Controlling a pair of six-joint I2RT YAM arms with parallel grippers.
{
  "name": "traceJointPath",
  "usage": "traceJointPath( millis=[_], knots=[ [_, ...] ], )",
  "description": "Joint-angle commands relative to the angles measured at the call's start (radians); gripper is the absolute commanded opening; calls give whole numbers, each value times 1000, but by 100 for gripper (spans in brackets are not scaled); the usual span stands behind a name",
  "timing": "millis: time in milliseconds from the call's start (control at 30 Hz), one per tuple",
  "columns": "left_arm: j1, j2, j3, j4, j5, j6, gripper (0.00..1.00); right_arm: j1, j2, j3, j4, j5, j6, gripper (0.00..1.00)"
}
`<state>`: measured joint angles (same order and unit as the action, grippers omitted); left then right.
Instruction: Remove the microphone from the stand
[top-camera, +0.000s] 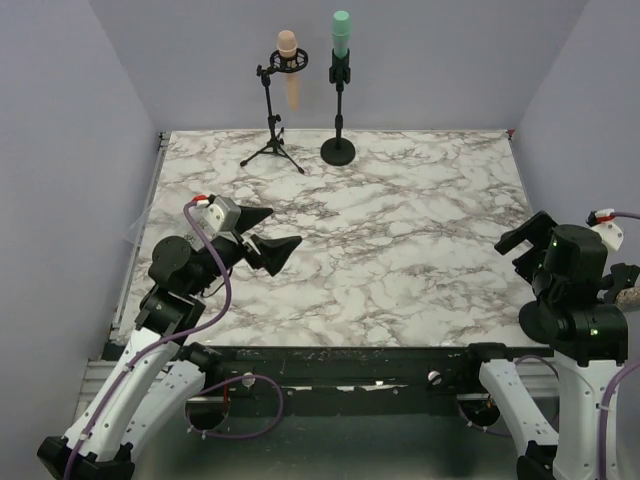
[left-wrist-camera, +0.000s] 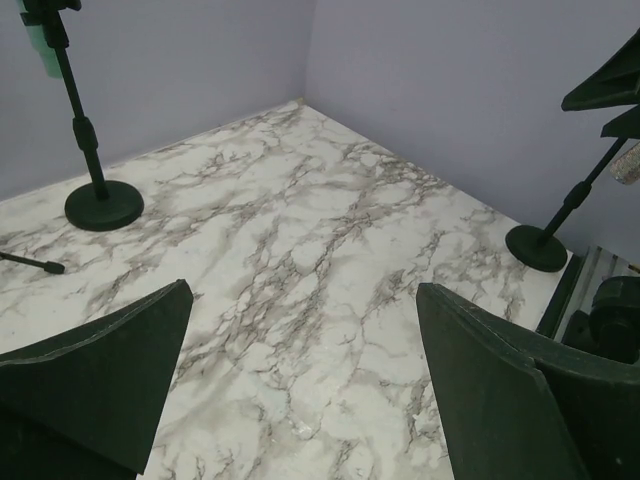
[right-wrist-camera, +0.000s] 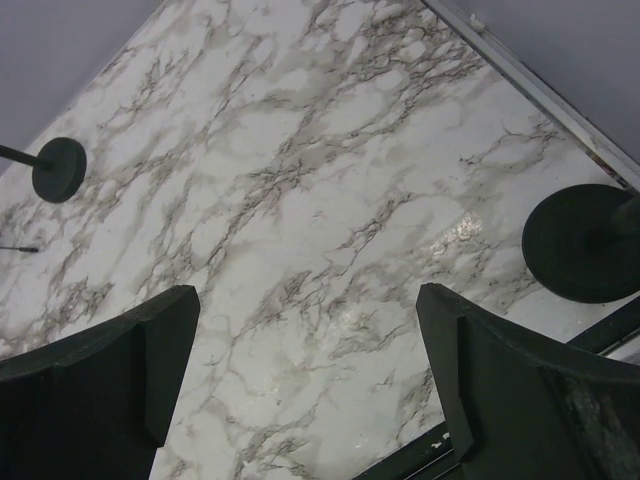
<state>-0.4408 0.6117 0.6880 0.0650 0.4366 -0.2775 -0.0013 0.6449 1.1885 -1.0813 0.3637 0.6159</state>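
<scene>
Both the left end effector (top-camera: 268, 235) and right end effector (top-camera: 523, 245) gape wide, gripping nothing.

A robotics lab cell is shown.
A marble-patterned tabletop (top-camera: 400, 240) is enclosed by plain lavender walls (top-camera: 440, 60); two robot arms (top-camera: 172, 268) are bolted at its near edge.

walls: plain lavender back wall (top-camera: 430, 60), left wall (top-camera: 60, 150), right wall (top-camera: 590, 110) along three desk edges | desk (top-camera: 400, 250): white marble, grey-brown veins | near edge: dark rail (top-camera: 350, 356) | light: even, faint sheen on marble
</scene>
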Motion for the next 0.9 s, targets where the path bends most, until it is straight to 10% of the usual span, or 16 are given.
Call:
traceJointPath(
  millis=[0, 300, 867],
  knots=[
    [-6, 13, 27, -15, -3, 14, 99, -1, -8, 35, -14, 79, -49, 100],
    [-4, 32, 31, -23, 0, 15, 99, -1, -37, 38, -75, -47, -103, 100],
    [-5, 39, 31, -27, 0, 15, 99, 0, 207, 0, -179, 470, 331, 100]
  ],
)
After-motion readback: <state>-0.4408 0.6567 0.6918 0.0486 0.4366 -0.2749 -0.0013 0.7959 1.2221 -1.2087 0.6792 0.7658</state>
